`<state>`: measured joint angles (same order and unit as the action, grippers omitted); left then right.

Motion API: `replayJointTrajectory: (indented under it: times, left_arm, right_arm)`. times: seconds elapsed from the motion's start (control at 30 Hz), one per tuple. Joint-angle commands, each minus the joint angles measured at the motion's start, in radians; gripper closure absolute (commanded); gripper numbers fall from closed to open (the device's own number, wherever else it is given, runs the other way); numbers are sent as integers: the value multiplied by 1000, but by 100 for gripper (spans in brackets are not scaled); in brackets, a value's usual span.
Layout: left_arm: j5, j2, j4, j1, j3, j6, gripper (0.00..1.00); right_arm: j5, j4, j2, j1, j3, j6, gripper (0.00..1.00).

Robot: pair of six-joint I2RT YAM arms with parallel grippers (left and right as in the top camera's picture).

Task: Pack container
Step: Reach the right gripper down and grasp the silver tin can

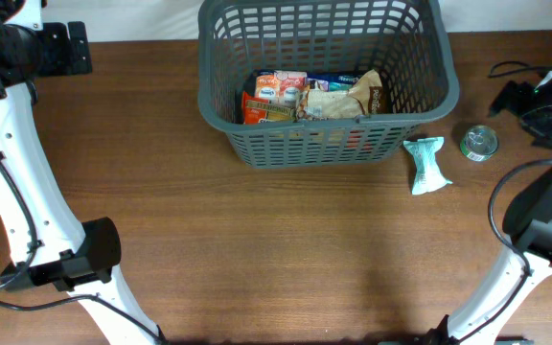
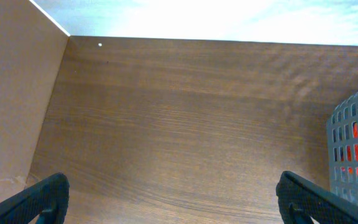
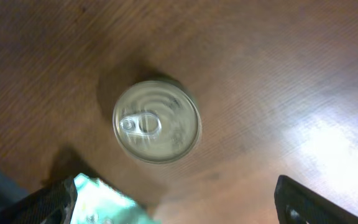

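Silver pull-tab tin (image 3: 156, 122) lies near the open right gripper (image 3: 176, 186); left gripper (image 2: 173, 180) open too; labels inside container (image 1: 324, 144) unreadable.

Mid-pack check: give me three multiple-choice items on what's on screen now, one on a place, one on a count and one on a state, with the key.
1. Where is the tin can?
A) inside the basket
B) on the table, right of the basket
C) at the table's near edge

2. How many items lie on the table outside the basket?
A) one
B) two
C) four

3. How is the right gripper?
A) shut on the can
B) open above the can
C) shut, empty

Key:
1 B: the overhead view shows it standing on the wood beside the basket.
2 B: only the can and the mint-green packet lie outside.
3 B: the right wrist view shows both fingers spread wide, nothing gripped, with the can's lid beneath.
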<state>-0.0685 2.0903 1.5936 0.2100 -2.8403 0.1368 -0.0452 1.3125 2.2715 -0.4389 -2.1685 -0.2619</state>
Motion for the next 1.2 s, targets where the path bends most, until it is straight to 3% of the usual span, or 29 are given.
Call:
replayJointTrajectory:
  times: [0.0,0.5,1.17]
  left_arm:
    - [-8,-9,2,2,6,-10,1]
    - [-8,-9,2,2,6,-10,1]
    - [-8,-9,2,2,6,-10,1]
  right_arm:
    - [-34,-30,50,10,3,-5,5]
    - [32,-125,130,72,11,21,5]
    - [60,-116,180,64,21,26,5]
